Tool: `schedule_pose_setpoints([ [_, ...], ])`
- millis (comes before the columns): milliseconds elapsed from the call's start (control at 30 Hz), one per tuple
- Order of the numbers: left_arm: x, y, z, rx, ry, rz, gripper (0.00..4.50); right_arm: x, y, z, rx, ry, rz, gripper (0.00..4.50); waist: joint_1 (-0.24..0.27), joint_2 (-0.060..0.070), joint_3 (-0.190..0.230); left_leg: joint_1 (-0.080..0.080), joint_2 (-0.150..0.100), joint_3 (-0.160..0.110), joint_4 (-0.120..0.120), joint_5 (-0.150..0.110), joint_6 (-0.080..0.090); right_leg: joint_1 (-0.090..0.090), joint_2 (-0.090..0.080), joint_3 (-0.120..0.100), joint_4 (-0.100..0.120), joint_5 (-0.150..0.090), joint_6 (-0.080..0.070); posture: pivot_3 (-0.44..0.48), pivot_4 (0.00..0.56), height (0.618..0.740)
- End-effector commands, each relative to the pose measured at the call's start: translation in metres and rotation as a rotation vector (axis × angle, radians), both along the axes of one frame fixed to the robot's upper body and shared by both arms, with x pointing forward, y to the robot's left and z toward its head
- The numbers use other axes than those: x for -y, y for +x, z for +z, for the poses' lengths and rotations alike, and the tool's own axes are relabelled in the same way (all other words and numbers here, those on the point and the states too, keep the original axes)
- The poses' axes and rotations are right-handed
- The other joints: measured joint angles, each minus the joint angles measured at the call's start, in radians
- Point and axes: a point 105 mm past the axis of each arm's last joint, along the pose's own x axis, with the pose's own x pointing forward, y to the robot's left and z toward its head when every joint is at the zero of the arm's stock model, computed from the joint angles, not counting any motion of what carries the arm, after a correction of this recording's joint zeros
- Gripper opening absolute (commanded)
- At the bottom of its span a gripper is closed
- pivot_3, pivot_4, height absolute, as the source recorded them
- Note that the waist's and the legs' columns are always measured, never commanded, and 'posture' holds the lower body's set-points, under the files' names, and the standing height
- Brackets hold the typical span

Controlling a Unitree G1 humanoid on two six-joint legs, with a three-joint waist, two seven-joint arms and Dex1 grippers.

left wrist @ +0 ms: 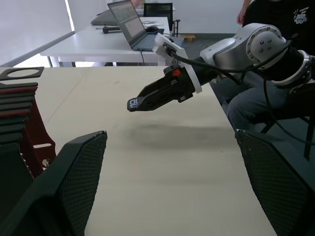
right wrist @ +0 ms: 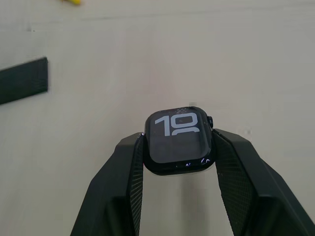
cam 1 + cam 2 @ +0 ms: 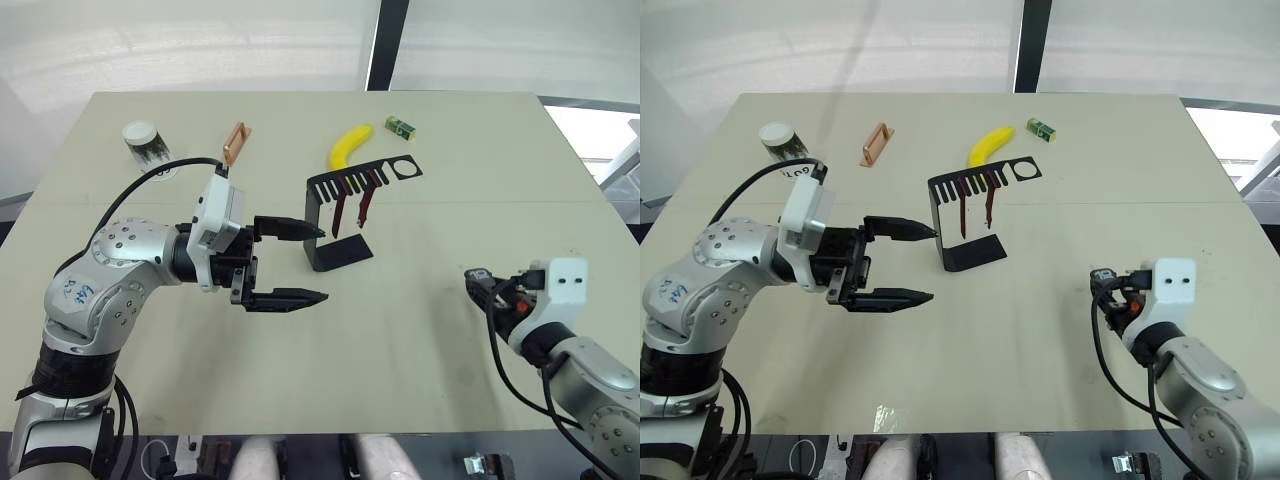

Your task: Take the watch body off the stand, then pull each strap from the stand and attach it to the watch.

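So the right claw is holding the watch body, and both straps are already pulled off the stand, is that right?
Not quite. The right claw does hold the watch body, but both straps hang on the stand, as the left eye view shows.

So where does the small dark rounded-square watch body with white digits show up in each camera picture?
Left eye view: watch body at the right gripper, lower right, barely visible.
Right eye view: same spot, lower right.
Left wrist view: digits visible, upper middle.
Right wrist view: centre, clamped between both fingers.
Shared landmark: the thin black sheet-metal stand.
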Motion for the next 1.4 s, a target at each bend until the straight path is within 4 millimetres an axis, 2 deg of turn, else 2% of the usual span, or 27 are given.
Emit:
schedule_pose_setpoints([
  [33,0.002,-0.009,0.001,0.043,0.030,-0.034,4.50,0.005,0.003,-0.001,0.057,-0.027,-0.008,1.58,0.000,0.000,0.000,0.000,0.000,0.000,0.000,0.000,0.000,0.000,0.000,0.000,0.000,0.000,0.000,0.000,0.150,0.740],
  [300,0.000,-0.006,-0.003,0.059,0.052,-0.011,4.50,0.012,0.010,-0.023,0.057,-0.034,-0.007,1.58,0.003,0.000,0.000,0.001,0.000,0.000,0.000,0.000,0.000,0.000,0.000,0.000,0.001,0.000,0.000,0.000,0.150,0.740],
  [633,-0.001,-0.003,0.001,0.082,0.046,0.016,4.50,0.014,0.012,-0.031,0.041,-0.018,0.004,1.58,0.006,0.000,0.000,0.002,0.000,0.000,0.001,0.000,0.000,0.001,0.000,0.000,0.004,0.000,0.000,0.000,0.150,0.740],
  [800,-0.001,-0.003,0.001,0.084,0.043,0.021,4.50,0.017,0.010,-0.029,0.039,-0.014,0.013,1.58,0.007,0.000,0.000,0.002,0.000,0.000,0.001,0.000,0.000,0.001,0.000,0.000,0.004,0.000,0.000,0.000,0.150,0.740],
  [867,-0.002,-0.002,0.000,0.082,0.041,0.025,4.50,0.019,0.009,-0.024,0.047,-0.034,0.015,2.61,0.009,0.000,0.000,0.002,0.000,0.000,0.001,0.000,0.000,0.001,0.000,0.000,0.004,0.000,0.000,0.000,0.150,0.740],
  [967,-0.004,-0.001,-0.003,0.073,0.040,0.035,4.50,0.022,0.007,-0.015,0.061,-0.055,0.022,3.85,0.014,0.000,0.000,0.003,0.000,0.001,0.001,0.000,0.000,0.001,0.000,0.000,0.006,0.000,0.000,0.000,0.150,0.740],
  [1000,-0.005,-0.001,-0.004,0.070,0.041,0.040,4.50,0.023,0.005,-0.011,0.062,-0.061,0.027,4.43,0.017,0.000,0.000,0.003,0.000,0.001,0.001,0.000,0.000,0.001,0.000,0.000,0.006,0.000,0.000,0.000,0.150,0.740],
  [1133,-0.011,0.001,-0.007,0.058,0.038,0.077,4.50,0.022,-0.004,0.002,0.054,-0.095,0.080,4.48,0.025,0.000,0.000,0.003,0.000,0.001,0.001,0.000,0.000,0.001,0.000,0.001,0.007,0.000,0.000,0.000,0.150,0.740],
  [1267,-0.028,0.006,-0.016,0.017,0.029,0.180,4.50,0.022,-0.021,0.016,0.029,-0.149,0.215,4.48,0.024,0.000,0.000,0.004,0.000,0.001,0.001,0.000,0.001,0.002,0.000,0.001,0.007,0.000,0.000,0.000,0.150,0.740],
  [1333,-0.042,0.008,-0.025,-0.020,0.024,0.254,4.50,0.034,-0.031,0.017,-0.003,-0.177,0.256,4.48,0.024,0.001,0.000,0.004,0.000,0.001,0.000,0.000,0.001,0.003,0.000,0.001,0.004,0.000,0.000,0.000,0.150,0.740],
  [1400,-0.060,0.010,-0.035,-0.068,0.020,0.346,4.50,0.056,-0.039,0.019,-0.032,-0.203,0.259,4.48,0.025,0.000,0.000,0.007,0.000,0.000,0.000,-0.001,0.001,0.006,0.000,0.000,0.000,0.000,0.000,0.000,0.150,0.740],
])
